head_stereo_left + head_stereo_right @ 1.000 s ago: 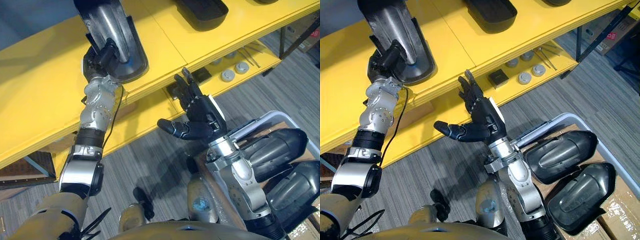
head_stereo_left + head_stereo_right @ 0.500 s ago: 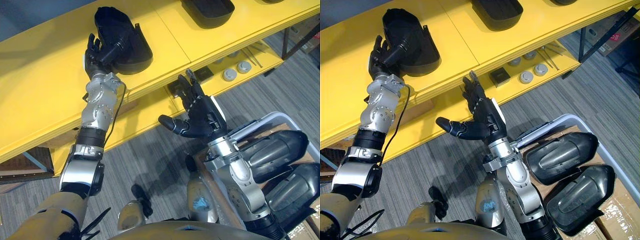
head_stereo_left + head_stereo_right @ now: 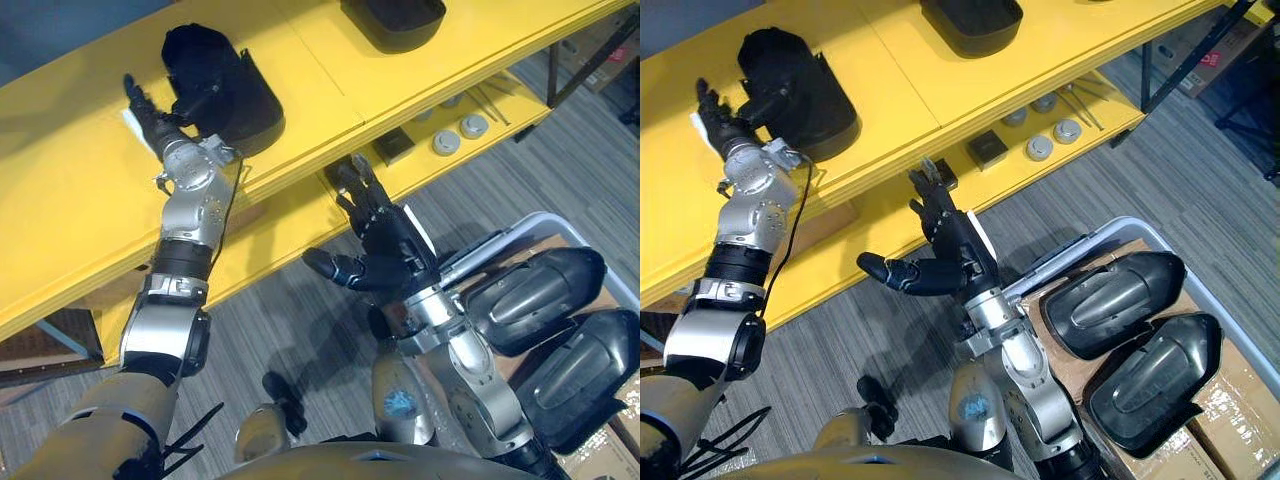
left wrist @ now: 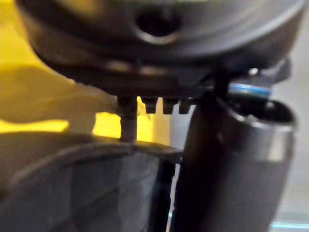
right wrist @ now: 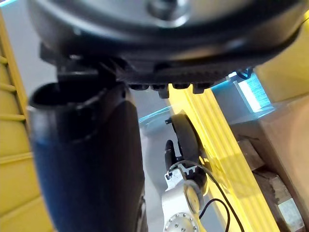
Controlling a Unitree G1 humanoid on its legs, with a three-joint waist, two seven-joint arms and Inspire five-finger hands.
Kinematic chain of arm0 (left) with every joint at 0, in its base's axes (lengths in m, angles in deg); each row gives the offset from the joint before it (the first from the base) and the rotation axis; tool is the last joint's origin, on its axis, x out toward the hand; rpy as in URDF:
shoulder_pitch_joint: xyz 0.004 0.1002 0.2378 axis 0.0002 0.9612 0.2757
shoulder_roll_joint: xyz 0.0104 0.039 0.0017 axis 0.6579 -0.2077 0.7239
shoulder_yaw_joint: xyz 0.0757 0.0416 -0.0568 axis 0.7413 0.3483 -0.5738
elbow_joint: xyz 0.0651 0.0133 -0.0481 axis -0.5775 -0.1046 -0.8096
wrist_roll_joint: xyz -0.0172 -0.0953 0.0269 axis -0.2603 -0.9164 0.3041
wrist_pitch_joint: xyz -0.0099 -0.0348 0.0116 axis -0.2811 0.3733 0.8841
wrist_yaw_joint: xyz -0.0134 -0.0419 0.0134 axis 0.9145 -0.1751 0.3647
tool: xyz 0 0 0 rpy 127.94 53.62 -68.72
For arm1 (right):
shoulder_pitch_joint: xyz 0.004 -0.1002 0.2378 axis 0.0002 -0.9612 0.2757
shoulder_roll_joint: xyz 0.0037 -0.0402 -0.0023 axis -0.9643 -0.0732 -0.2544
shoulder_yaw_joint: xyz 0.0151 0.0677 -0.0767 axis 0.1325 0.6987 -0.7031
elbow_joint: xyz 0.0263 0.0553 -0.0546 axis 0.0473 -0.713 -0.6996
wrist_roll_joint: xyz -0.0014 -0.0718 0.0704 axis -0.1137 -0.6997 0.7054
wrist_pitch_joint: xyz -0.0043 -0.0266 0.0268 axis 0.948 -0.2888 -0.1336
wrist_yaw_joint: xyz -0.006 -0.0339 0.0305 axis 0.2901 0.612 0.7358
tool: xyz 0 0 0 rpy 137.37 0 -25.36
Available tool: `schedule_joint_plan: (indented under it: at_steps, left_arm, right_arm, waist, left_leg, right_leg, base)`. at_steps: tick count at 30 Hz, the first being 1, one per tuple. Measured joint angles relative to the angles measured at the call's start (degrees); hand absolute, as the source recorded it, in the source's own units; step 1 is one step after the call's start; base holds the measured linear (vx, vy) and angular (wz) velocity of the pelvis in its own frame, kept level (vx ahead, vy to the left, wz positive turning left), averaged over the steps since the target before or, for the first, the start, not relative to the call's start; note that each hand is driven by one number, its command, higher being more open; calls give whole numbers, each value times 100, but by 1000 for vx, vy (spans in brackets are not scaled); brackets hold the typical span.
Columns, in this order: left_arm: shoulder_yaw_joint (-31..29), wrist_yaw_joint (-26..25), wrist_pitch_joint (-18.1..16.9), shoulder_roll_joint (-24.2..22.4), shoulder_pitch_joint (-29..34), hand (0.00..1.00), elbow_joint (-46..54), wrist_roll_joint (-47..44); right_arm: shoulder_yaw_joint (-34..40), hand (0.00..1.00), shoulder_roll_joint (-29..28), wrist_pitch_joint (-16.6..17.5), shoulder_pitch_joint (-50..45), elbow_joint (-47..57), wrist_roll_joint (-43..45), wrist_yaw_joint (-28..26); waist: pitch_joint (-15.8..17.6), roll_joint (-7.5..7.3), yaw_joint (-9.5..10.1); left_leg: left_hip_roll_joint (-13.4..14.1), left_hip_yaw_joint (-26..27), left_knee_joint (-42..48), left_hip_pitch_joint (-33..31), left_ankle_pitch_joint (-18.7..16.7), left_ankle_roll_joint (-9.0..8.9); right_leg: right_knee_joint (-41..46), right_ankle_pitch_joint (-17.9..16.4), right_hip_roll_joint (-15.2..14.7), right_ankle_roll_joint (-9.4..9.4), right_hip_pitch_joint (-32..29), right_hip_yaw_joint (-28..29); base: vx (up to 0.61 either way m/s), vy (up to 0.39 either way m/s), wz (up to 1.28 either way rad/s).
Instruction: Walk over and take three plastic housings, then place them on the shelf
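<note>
A black plastic housing (image 3: 215, 85) lies on the yellow shelf's top board (image 3: 80, 200). My left hand (image 3: 145, 105) rests just left of it with fingers straight, open and apart from the housing (image 3: 790, 90). A second black housing (image 3: 395, 20) sits further right on the same board. My right hand (image 3: 380, 240) hovers open and empty in front of the lower shelf, thumb spread out. Two more dark housings (image 3: 530, 300) (image 3: 580, 370) lie side by side in a grey bin (image 3: 545, 222) at the lower right.
On the lower shelf board stand a small black block (image 3: 395, 148) and a few round silver parts (image 3: 445, 140). A cardboard box (image 3: 1250, 400) sits in the bin under the housings. Grey carpet floor (image 3: 300, 330) stretches between the shelf and the bin.
My left hand has let go of the housing, which tipped down flat onto the shelf, and the hand has drawn off to the left with fingers straightened. The right hand barely moved.
</note>
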Motion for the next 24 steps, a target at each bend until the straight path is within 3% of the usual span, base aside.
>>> schedule_joint_plan:
  at_steps: [5, 10, 12, 15, 18, 22, 24]
  left_arm:
    - [-15, 623, 488, 610, -257, 100, -104, 721]
    - [218, 1463, 475, 818, -380, 100, -831, 1151]
    - [253, 1633, 428, 860, -342, 100, -907, 1135]
    - [311, 1879, 58, 873, -244, 100, -965, 1103]
    - [243, 2048, -493, 900, 475, 100, -175, 875]
    - [-150, 2105, -1324, 646, 2154, 100, 2361, 757]
    - [-443, 2099, -1701, 195, 3291, 100, 3860, 1159]
  right_arm:
    - [-5, 100, 9, 24, -66, -74, 116, -64]
    - [7, 100, 58, 48, -1, -327, 97, 100]
    - [8, 100, 60, 68, 157, -426, 89, 172]
    - [63, 100, 55, 128, 556, -632, -123, 304]
    - [133, 100, -8, 129, 721, -777, -233, 324]
    - [332, 100, -67, 142, 672, -891, -956, 708]
    - [514, 100, -67, 141, 526, -964, -1196, 852]
  waist:
    - [-152, 46, 10]
    - [-788, 90, 198]
    - [-879, 95, 246]
    - [-959, 95, 389]
    - [-1068, 110, 413]
    - [-1170, 130, 517]
    - [-1290, 169, 635]
  left_leg:
    - [-34, -210, -225, 192, 90, 6]
    - [-49, -604, -247, 209, 95, 7]
    - [-64, -695, -246, 210, 97, 9]
    - [-115, -794, -246, 231, 114, 33]
    - [-146, -835, -288, 296, 128, 50]
    - [-171, -878, -378, 401, 155, 51]
    - [-171, -965, -396, 398, 155, 52]
  right_leg:
    - [-25, -3, -39, -4, 271, -402]
    - [-364, -37, -114, -62, 728, -846]
    - [-405, -37, -135, -62, 815, -931]
    - [-413, -37, -188, -63, 907, -1026]
    - [-417, -37, -207, -62, 988, -1078]
    - [-418, -38, -219, -63, 1088, -1194]
    - [-420, -60, -222, -84, 1143, -1326]
  base:
    - [12, 5, 19]
    - [32, -1, 40]
    - [5, -6, 24]
    - [-37, 6, 15]
    - [-14, 2, 4]
    - [-15, -2, 4]
    - [-15, -13, 23]
